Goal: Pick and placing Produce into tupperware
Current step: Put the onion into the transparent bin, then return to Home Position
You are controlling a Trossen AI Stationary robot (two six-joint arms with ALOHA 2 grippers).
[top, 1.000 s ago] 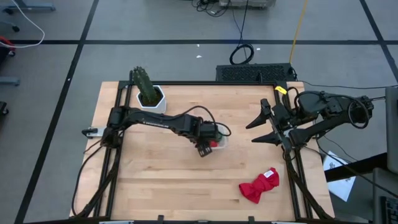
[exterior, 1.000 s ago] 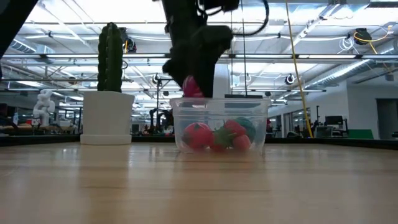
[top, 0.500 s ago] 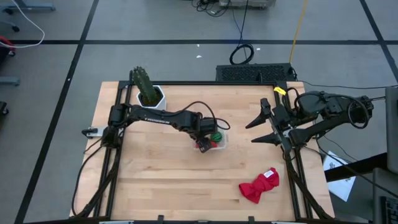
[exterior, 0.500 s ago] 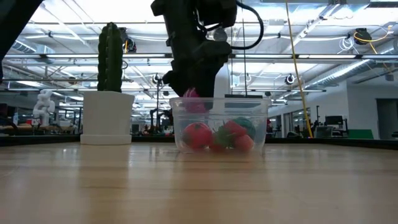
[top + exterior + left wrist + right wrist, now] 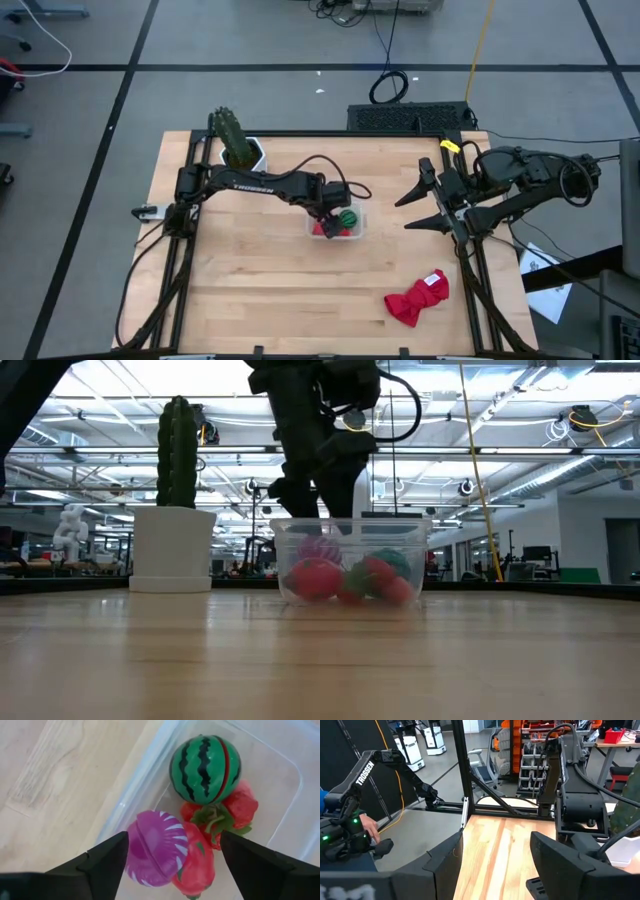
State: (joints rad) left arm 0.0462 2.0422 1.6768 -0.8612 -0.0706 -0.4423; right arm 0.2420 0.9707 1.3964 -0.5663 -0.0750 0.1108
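We count one green striped ball (image 5: 205, 762), one purple striped piece (image 5: 156, 847) and several red strawberries (image 5: 199, 865), all lying inside the single small clear plastic tub (image 5: 336, 222) mid-table. The left gripper (image 5: 172, 852) hovers spread just above it, gripping nothing. The right gripper (image 5: 424, 208) waits spread at the table's right edge.

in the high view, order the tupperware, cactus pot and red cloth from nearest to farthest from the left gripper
1. tupperware: directly under the left gripper, mid-table.
2. cactus pot: far-left corner of the table.
3. red cloth: near-right part of the table.
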